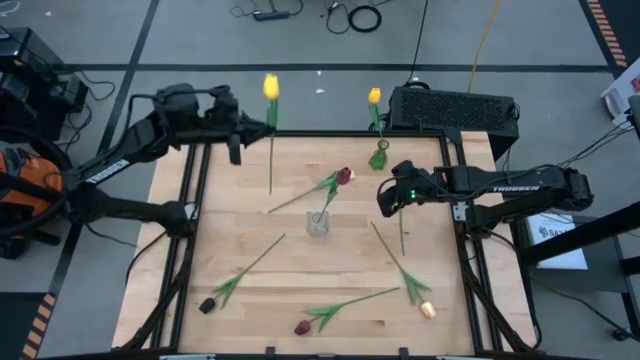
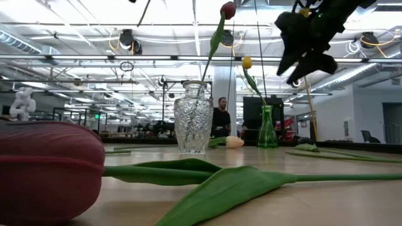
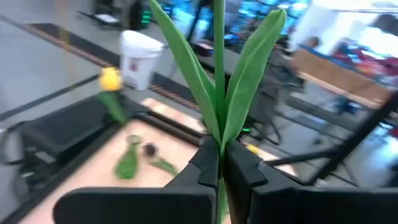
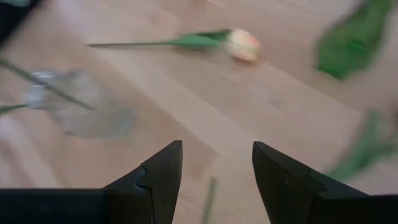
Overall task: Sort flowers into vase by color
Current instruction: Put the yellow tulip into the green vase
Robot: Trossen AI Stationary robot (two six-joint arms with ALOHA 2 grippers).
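My left gripper (image 1: 266, 127) is at the table's far left, shut on a yellow tulip (image 1: 271, 87) that is lifted off the table. My right gripper (image 1: 384, 201) is open and empty, high above the table's right half, and also shows in the low view (image 2: 306, 47). A green vase (image 1: 378, 156) at the far edge holds a yellow tulip (image 1: 374, 96). A clear glass vase (image 1: 318, 223) at the middle holds a maroon tulip (image 1: 345, 176). A peach tulip (image 1: 428, 310), a maroon one (image 1: 302, 327) and a dark one (image 1: 207, 305) lie flat on the table. My left gripper pinches the yellow tulip's stem (image 3: 219, 163) between its two fingers, just below where the leaves (image 3: 249, 74) branch off. The fingers lie across the stem. The tulip is lifted clear, with its lower stem (image 1: 271, 180) free over the table.
A loose green stem (image 1: 402, 235) lies below my right gripper. A black box (image 1: 452, 108) stands beyond the far right corner. Dark frame rails (image 1: 196, 200) run along the table's left and right sides. Bare wood (image 1: 300, 265) lies between the glass vase and the near flowers.
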